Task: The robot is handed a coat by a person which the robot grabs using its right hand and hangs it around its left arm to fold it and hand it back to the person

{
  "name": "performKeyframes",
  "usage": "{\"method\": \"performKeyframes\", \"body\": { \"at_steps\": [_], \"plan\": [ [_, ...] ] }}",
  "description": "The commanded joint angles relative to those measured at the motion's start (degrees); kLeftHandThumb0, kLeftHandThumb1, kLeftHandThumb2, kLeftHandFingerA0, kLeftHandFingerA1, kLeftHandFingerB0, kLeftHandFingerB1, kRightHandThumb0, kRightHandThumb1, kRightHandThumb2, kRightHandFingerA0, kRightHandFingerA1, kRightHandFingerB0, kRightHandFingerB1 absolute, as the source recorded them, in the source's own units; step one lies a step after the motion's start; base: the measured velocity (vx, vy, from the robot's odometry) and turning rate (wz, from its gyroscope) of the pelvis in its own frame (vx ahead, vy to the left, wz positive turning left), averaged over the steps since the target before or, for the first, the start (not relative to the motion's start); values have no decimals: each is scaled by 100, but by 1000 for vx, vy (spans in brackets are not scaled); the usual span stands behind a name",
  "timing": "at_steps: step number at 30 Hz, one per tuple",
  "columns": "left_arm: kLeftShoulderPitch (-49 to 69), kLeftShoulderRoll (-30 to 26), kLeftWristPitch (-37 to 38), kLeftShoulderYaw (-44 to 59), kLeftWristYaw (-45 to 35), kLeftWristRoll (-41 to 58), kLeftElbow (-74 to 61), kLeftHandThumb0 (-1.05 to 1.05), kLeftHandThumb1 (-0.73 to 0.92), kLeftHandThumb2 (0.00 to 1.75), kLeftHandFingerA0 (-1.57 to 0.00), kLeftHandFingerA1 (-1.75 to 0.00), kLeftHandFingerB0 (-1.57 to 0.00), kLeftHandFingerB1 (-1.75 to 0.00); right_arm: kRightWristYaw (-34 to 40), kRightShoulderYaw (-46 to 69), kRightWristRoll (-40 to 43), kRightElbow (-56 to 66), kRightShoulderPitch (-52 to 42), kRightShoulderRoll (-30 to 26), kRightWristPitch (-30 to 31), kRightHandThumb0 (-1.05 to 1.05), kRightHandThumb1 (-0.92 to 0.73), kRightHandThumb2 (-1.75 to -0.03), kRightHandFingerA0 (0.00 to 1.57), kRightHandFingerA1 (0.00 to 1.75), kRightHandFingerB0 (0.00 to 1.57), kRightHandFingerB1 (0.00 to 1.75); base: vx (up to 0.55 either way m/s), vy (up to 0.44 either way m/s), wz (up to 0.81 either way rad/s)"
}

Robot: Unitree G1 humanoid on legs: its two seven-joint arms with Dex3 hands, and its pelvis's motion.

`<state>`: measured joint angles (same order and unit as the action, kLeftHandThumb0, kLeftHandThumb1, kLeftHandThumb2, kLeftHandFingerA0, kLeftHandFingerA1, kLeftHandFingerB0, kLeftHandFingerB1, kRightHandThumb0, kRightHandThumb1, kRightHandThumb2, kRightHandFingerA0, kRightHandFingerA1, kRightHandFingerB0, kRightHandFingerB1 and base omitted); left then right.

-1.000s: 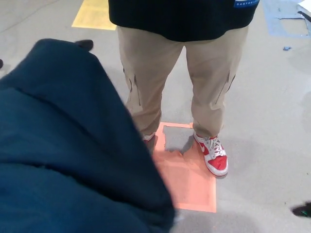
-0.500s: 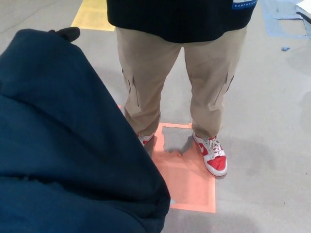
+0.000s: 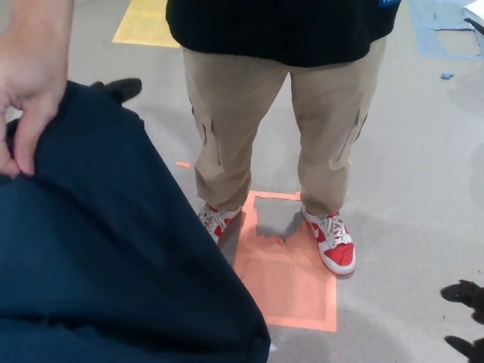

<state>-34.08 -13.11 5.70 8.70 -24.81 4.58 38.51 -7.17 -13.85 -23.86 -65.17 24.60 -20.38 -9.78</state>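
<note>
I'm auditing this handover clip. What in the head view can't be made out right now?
- Left robot hand: head view, only a black tip shows; the coat hides the rest and the arm beneath.
- Right robot hand: head view, cut off by the right edge; open or shut unclear.
- Person: head view, everything above the waist cut off by the top edge.

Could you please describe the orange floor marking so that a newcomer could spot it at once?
Find the person in tan trousers standing at the middle. At their red and white shoes lies the orange floor marking, a flat rectangle. Unlike the yellow marking far behind, it sits right beside the dark blue coat.
</note>
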Motion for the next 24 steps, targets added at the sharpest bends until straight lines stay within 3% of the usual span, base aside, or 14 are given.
{"method": "performKeyframes", "body": {
  "at_steps": [1, 2, 5, 6, 7, 8, 9, 10, 15, 16, 24],
  "plan": [
    [659, -171, 98, -82, -209, 117, -862, -71, 81, 65, -29, -33, -21, -31, 1045, -45, -157, -611, -282, 131, 276, -29, -54, -105, 6, 50, 6, 48, 0, 0, 0],
    [708, -180, 131, -104, -215, 106, -915, -71, 81, 65, -28, -33, -21, -31, 1110, -60, -180, -655, -313, 96, 234, -53, -77, -63, 19, 30, 20, 29, 0, 0, 0],
    [810, -141, -112, 0, -222, 317, -1109, -67, 81, 64, -29, -33, -21, -30, 1042, 74, -16, -754, -282, 74, 201, -51, -76, -63, 17, 30, 21, 29, 0, 0, 0],
    [858, -156, -140, 4, -210, 317, -1161, -67, 81, 64, -30, -33, -21, -30, 1054, 94, 9, -776, -291, 101, 175, -28, -55, -105, 6, 50, 6, 48, 0, 0, 0],
    [905, -179, -157, 4, -197, 307, -1212, -67, 81, 64, -30, -33, -21, -30, 1074, 104, 18, -798, -293, 134, 164, -28, -55, -105, 6, 50, 6, 48, 0, 0, 0],
    [873, -232, -94, 8, -213, 281, -1164, -66, 82, 65, -29, -33, -20, -30, 1049, 151, 67, -803, -237, 183, 186, -28, -54, -104, 6, 50, 6, 48, 0, 0, 0],
    [854, -266, -62, 9, -226, 269, -1139, -66, 82, 65, -28, -33, -20, -30, 1030, 179, 88, -813, -209, 208, 187, -52, -73, -62, 18, 31, 22, 29, 0, 0, 0],
    [844, -280, -50, 9, -235, 269, -1126, -66, 82, 65, -28, -33, -20, -30, 1019, 190, 88, -821, -204, 213, 178, -52, -73, -62, 18, 31, 22, 29, 0, 0, 0],
    [885, -336, -165, 64, -257, 357, -1147, -66, 80, 64, -28, -33, -21, -31, 929, 307, 187, -853, -311, 240, 184, -49, -74, -63, 17, 30, 21, 29, 0, 0, 0],
    [880, -331, -176, 67, -253, 369, -1130, -65, 80, 64, -28, -33, -22, -31, 913, 353, 228, -856, -335, 240, 185, -27, -56, -105, 6, 50, 6, 48, 0, 0, 0],
    [912, -339, -77, 27, -228, 324, -1006, -64, 80, 64, -27, -34, -21, -31, 798, 477, 320, -901, -378, 201, 85, -25, -56, -105, 9, 51, 9, 49, 0, 0, 0]
  ]
}}
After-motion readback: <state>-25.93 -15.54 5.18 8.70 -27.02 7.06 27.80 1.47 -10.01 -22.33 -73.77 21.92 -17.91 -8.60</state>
